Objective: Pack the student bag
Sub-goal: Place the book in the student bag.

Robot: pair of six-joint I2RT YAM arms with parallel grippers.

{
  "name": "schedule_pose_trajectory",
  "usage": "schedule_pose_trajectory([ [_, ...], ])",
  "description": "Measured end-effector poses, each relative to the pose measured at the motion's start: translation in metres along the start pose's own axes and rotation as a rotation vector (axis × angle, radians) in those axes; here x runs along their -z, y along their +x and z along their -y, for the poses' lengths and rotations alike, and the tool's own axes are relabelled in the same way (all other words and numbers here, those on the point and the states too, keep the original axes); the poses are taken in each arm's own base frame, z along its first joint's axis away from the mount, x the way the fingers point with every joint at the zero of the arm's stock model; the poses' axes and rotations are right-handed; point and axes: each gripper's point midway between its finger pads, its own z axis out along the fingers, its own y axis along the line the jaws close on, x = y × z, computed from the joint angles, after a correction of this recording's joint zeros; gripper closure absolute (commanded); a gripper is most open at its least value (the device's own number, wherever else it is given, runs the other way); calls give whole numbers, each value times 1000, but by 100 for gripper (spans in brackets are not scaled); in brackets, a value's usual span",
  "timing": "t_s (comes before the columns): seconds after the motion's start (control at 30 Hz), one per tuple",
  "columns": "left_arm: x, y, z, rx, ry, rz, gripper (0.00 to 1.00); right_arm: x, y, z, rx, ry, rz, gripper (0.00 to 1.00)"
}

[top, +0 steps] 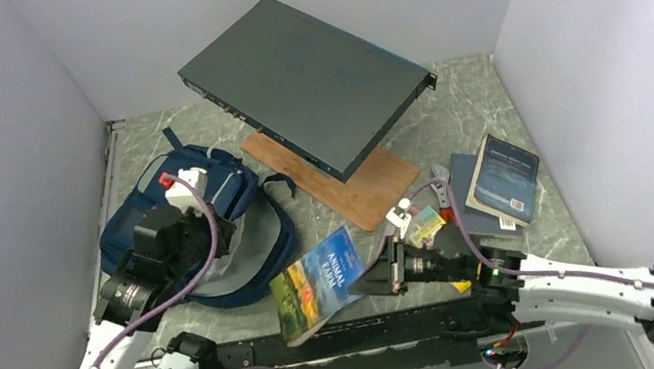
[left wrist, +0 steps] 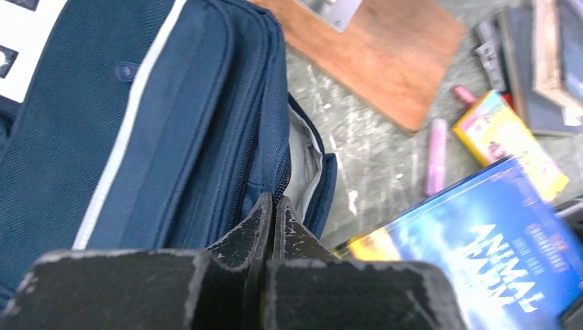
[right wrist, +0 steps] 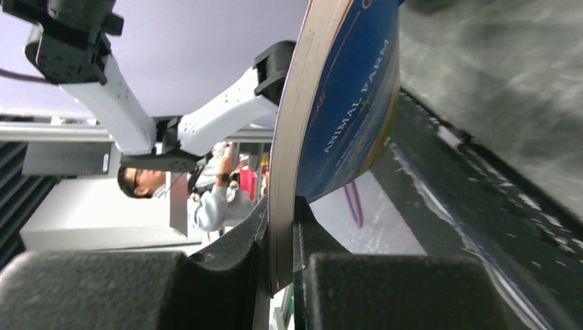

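Observation:
The student bag [top: 243, 194], navy with light grey stripes, lies at the left of the table. My left gripper [top: 215, 237] is over it. In the left wrist view that gripper [left wrist: 273, 203] is shut, its tips pressed against the zip line of the bag [left wrist: 172, 117] where the grey lining shows. Whether fabric is pinched between them I cannot tell. My right gripper [top: 375, 278] is shut on the edge of a blue "Animal Farm" book [top: 320, 284], held tilted just right of the bag. In the right wrist view the book [right wrist: 344, 103] stands between the gripper's [right wrist: 282, 213] pads.
A flat black device [top: 305, 82] lies propped on a wooden board [top: 353, 180] at the back. Dark books [top: 503, 179] sit at the right, a yellow box [top: 424, 225] and a pink pen [left wrist: 436, 157] near the middle. Grey walls close both sides.

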Motion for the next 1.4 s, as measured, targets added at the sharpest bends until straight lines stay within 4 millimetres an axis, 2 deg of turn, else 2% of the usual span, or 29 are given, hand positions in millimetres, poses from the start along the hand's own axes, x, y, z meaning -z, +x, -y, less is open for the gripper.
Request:
schedule_pose_trajectory([
  [0.17,19,-19,18,62,81,61,100,-24,32,-19,9,-64,-43,100],
  [0.27,27,-19,20,68,94,68,100,-36,38,-28,2,-91,-38,100],
  [0.47,30,-12,19,69,93,38,100,-46,28,-57,-10,-158,8,100],
  [0.63,34,-11,20,71,97,45,100,-42,19,-96,-5,-228,28,100],
  [0.73,38,-13,18,70,91,63,100,-36,16,-112,-2,-260,31,100],
  [0.9,43,-9,10,59,61,76,100,-34,21,-120,-21,-277,9,100],
  [1.1,28,11,6,68,55,31,100,-34,16,-130,-4,-269,23,100],
  [1.17,27,14,7,70,62,18,100,-36,12,-127,3,-251,51,100],
  [1.23,27,14,9,70,70,17,100,-39,6,-116,2,-224,83,100],
  [1.3,29,13,9,70,72,25,100,-45,2,-94,0,-187,117,100],
  [1.4,30,11,6,72,60,41,100,-63,1,-49,0,-113,154,100],
])
